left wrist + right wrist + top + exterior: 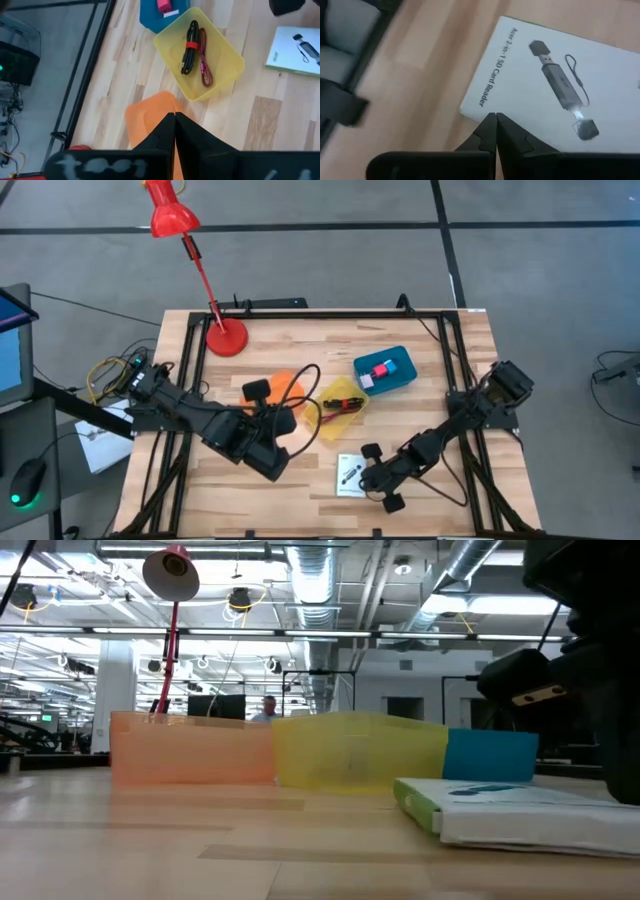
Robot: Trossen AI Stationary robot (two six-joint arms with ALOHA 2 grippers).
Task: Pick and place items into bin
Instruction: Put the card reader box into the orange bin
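A white card-reader box point(555, 85) with a black picture lies flat on the table near its front edge point(350, 476). My right gripper point(495, 117) is shut, with its tips at the box's near long edge point(366, 476). My left gripper point(174, 116) is shut and empty. It hangs above the orange bin point(150, 117), point(284, 402). The yellow bin point(222, 47) holds a black cord with a red tie point(189, 47) and a dark red cord point(205, 65). The blue bin point(400, 362) holds a pink cube point(381, 370) and a pale piece point(367, 381). My right gripper's shut fingertips slant down over the box's long edge point(479, 113), near a corner, coming from the table's right side. I cannot tell whether they touch it. The box lies flat on the table.
A red desk lamp point(226, 337) stands at the far left, its head point(172, 218) beyond the table. The three bins sit in a row across the middle, seen in the low view as orange point(190, 750), yellow point(360, 752) and blue point(490, 756). Bare wood lies at the near left.
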